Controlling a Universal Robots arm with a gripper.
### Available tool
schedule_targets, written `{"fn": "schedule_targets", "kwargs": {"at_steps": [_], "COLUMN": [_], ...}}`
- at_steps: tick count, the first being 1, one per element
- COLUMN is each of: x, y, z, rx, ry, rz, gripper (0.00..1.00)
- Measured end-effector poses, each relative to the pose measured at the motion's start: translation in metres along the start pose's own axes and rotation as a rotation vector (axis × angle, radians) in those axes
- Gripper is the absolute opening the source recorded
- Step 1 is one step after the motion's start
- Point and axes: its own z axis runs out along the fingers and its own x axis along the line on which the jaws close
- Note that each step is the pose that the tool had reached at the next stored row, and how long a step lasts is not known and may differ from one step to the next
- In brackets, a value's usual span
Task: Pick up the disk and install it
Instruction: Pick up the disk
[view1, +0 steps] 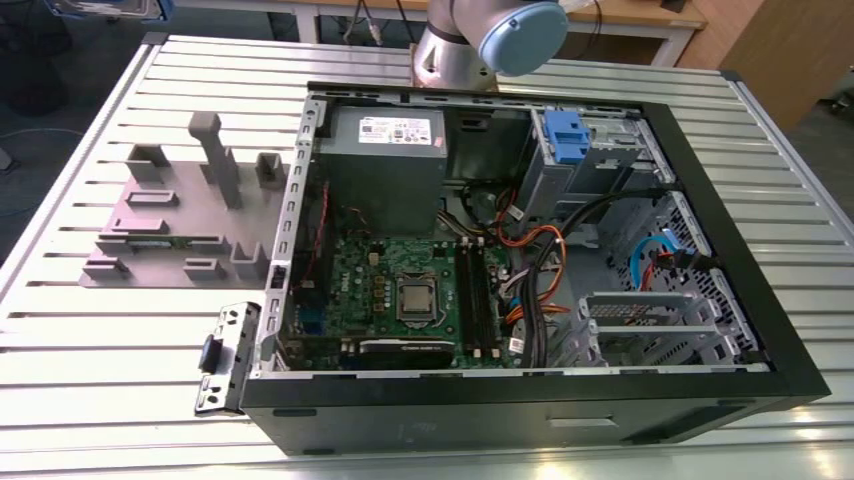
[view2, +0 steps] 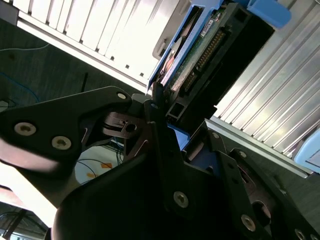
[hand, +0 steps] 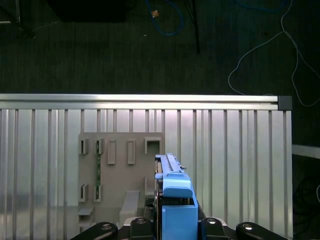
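Disk (view2: 200, 52) in its blue bracket (hand: 177, 212) sits clamped between the fingers (view2: 159, 112), held edge-on above the slatted desk (hand: 240, 165).

Disk (hand: 177, 210): blue frame, green underside. Table (view1: 107, 330): silver, ribbed. Computer case (view1: 534, 410): black. Motherboard (view1: 400, 262): green. Parts stand (view1: 160, 215): grey.

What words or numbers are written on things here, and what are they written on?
Nothing can be read here.
White sticker on the grey power-supply box: print too small to read.
Small white label on the disk, in the second wrist view: too blurred to read.
Motherboard: markings too small to read.
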Motion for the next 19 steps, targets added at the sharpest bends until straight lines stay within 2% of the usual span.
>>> {"fn": "schedule_targets", "kwargs": {"at_steps": [11, 19], "x": [0.0001, 0.0017], "y": [-0.0045, -0.0045], "z": [0.0001, 0.0000], "rx": [0.0001, 0.0002], "ry": [0.0003, 0.0003], "rz": [0.001, 0.002], "gripper": [0.36, 0.36]}}
